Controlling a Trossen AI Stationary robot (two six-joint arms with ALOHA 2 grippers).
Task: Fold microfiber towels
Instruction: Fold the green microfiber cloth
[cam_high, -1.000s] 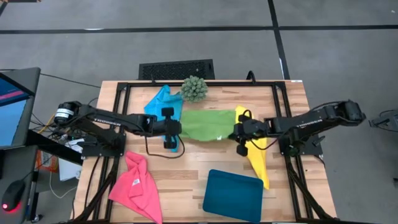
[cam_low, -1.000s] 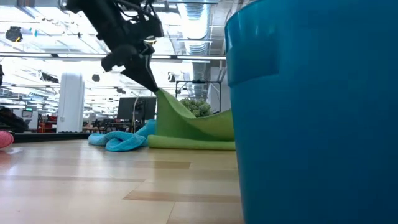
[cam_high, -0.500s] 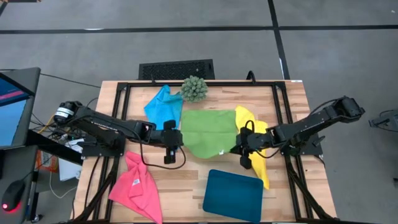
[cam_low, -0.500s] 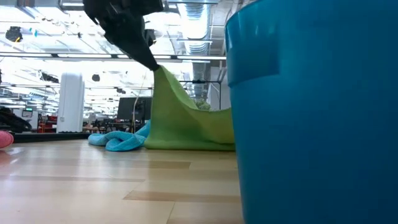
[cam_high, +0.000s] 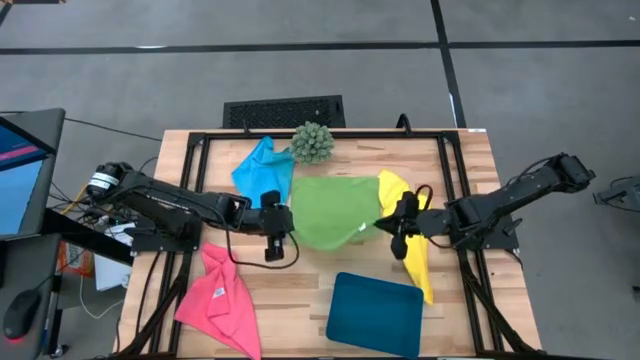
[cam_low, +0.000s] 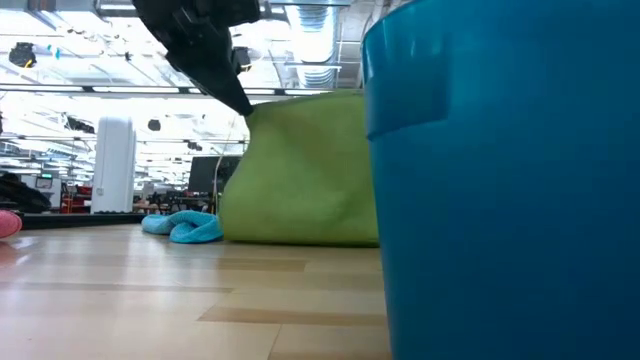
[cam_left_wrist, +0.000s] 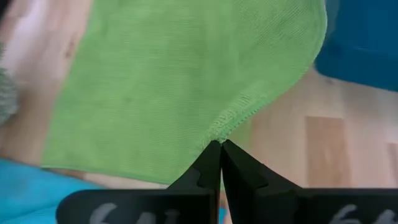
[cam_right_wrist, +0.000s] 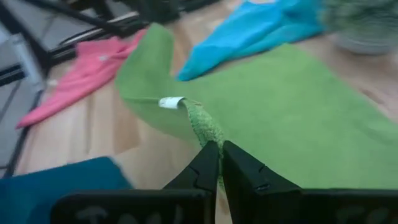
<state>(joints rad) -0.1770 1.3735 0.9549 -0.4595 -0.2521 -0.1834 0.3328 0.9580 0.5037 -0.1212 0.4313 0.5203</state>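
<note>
A: Start at the claws. What has the left gripper got?

B: Its two dark fingers are pressed together on a stitched corner of the lime green towel. In the left wrist view the hem puckers right where the tips meet.

A: And the right gripper?

B: Also clenched on that towel, on the opposite near corner. A thin twisted strip of green pile runs up from between its tips, with a small white tag just beyond.

A: How does the cloth itself look?

B: Soft, fine looped knit, plain. From above it sits mid-table between both grippers. In the low view its near edge is lifted and hangs as a rounded green sheet, with the far part on the wood.

A: The other towels?

B: The sky blue towel is crumpled at the back, touching the green one's far left edge. The yellow towel lies as a long pointed strip under the right arm. The hot pink towel is bunched in a loose triangle at the front left, well apart.

A: Anything else?

B: A spiky green ball plant at the back edge, and a smooth, rigid dark teal tray with rounded corners at the front.

A: What is hard to see?

B: In the low view the tray's wall fills the right half, hiding the right gripper and yellow towel. Part of the yellow towel is covered by the right arm from above.
</note>
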